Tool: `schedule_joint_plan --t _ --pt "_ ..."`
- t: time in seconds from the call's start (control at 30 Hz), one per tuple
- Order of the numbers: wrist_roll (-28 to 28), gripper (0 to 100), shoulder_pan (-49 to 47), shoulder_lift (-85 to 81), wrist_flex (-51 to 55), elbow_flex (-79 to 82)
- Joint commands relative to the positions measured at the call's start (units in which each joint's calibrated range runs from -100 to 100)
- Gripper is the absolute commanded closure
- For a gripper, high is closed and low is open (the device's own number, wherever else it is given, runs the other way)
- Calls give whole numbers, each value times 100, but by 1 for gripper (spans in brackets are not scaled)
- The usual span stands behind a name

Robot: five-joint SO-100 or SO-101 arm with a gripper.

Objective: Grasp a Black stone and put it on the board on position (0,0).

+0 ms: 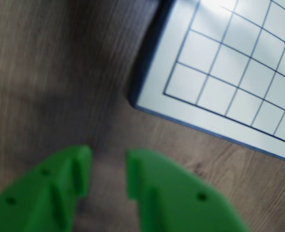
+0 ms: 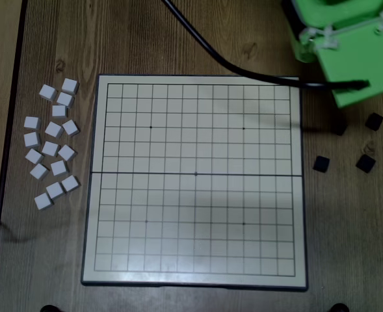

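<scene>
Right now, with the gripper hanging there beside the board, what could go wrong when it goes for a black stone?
1. The gripper is open over bare wood beside the board corner, with no stone between its fingers; closing here grabs nothing.
2. The black stones lie close to the board's edge, so a finger could catch the frame.
3. The cable crosses the board's top edge and might snag.
</scene>
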Motion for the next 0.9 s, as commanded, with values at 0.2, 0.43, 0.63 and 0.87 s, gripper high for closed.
schedule_joint_plan --t 0.2,0.43,0.63,0.87 --pt "-796 94 -197 436 -327 -682" --pt "-1114 94 -134 766 -343 -846" --pt "-1099 94 -15 1148 -318 -1203" --pt "-1407 94 -125 1936 310 -2440"
